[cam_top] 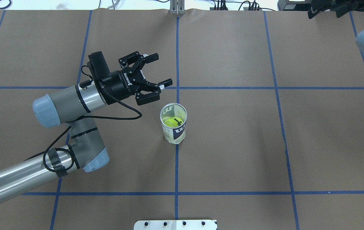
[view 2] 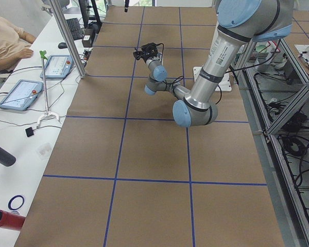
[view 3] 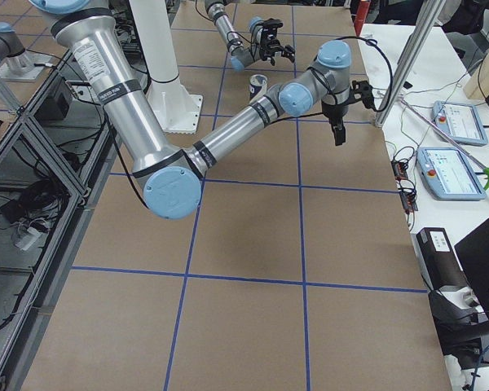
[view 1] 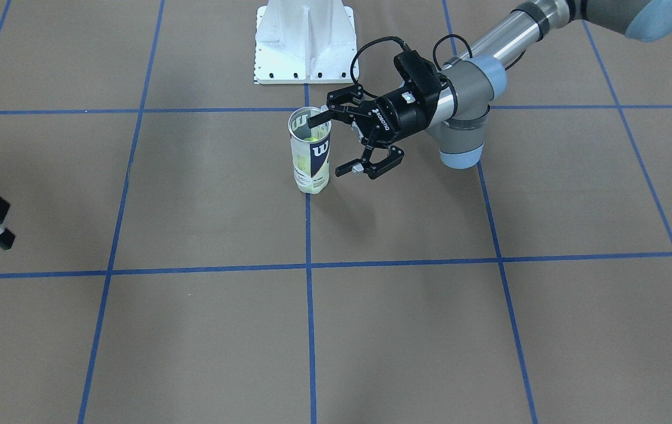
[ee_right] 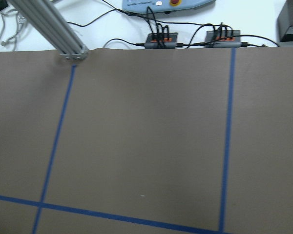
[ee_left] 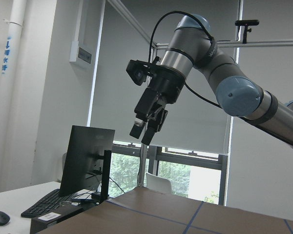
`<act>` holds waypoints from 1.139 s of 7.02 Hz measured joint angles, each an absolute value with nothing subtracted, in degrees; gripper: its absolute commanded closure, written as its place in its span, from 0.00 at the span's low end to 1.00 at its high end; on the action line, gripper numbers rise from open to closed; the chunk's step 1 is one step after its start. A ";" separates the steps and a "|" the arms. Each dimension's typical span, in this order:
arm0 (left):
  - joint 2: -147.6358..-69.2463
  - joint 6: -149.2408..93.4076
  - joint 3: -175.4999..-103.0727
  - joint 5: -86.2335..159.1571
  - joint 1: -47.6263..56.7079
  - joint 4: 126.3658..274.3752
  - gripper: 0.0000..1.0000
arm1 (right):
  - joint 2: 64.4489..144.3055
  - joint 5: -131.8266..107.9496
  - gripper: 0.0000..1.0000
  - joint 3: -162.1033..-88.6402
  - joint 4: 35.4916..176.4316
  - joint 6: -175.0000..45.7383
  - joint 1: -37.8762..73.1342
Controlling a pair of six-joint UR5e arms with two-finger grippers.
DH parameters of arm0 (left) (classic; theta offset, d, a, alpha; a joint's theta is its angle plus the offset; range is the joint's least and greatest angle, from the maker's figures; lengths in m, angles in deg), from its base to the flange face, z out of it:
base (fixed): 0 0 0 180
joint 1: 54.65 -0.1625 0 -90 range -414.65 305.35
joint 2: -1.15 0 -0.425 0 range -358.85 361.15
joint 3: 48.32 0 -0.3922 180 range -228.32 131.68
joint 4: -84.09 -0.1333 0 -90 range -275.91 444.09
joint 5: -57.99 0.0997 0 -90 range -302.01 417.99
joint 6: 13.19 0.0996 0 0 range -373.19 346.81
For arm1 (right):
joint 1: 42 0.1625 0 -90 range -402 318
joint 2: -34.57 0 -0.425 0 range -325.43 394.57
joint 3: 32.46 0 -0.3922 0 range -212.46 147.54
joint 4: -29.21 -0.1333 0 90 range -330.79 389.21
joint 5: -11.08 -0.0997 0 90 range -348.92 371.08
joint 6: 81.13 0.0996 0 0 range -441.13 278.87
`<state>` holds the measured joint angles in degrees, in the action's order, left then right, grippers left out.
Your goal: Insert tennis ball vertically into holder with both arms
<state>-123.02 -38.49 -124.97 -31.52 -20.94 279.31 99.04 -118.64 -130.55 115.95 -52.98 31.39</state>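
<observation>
Ball sits inside the holder, which stands upright near the middle of the tabletop, on the centre blue line; the insertion looks done, only retreat of the arms likely left. Left gripper hangs at about 10 o'clock of the holder in the overhead view, jaws spread wide, holding nothing, apart from the rim. In the front view one finger overlaps the holder's mouth, but the overhead shows a gap. Right gripper is well away at the far right end of the tabletop, raised, jaws wide open and empty as the left wrist view shows. From the holder, bare brown paper runs toward 3 and 6 o'clock. White base stands on the robot's side of it. Far edge carries cables and a post.
</observation>
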 measured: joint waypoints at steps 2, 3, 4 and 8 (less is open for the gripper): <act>-118.75 -38.57 -128.60 -34.56 -15.28 268.20 0.01 | 105.36 -118.86 0.00 -127.71 115.75 -61.69 36.85; -116.48 -38.58 -129.06 -37.27 -11.68 263.71 0.01 | 109.57 -118.82 0.00 -127.26 115.22 -64.92 39.45; -114.31 -38.58 -129.17 -41.53 -7.10 259.63 0.01 | 114.15 -118.69 0.00 -126.63 113.08 -67.65 41.85; -110.18 -36.01 -127.28 -69.25 14.98 236.12 0.01 | 124.64 -118.72 0.00 -119.62 100.09 -71.49 47.63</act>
<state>-110.18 -36.01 -127.28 -69.25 14.98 236.12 124.64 -118.72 -119.62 100.09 -71.49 47.63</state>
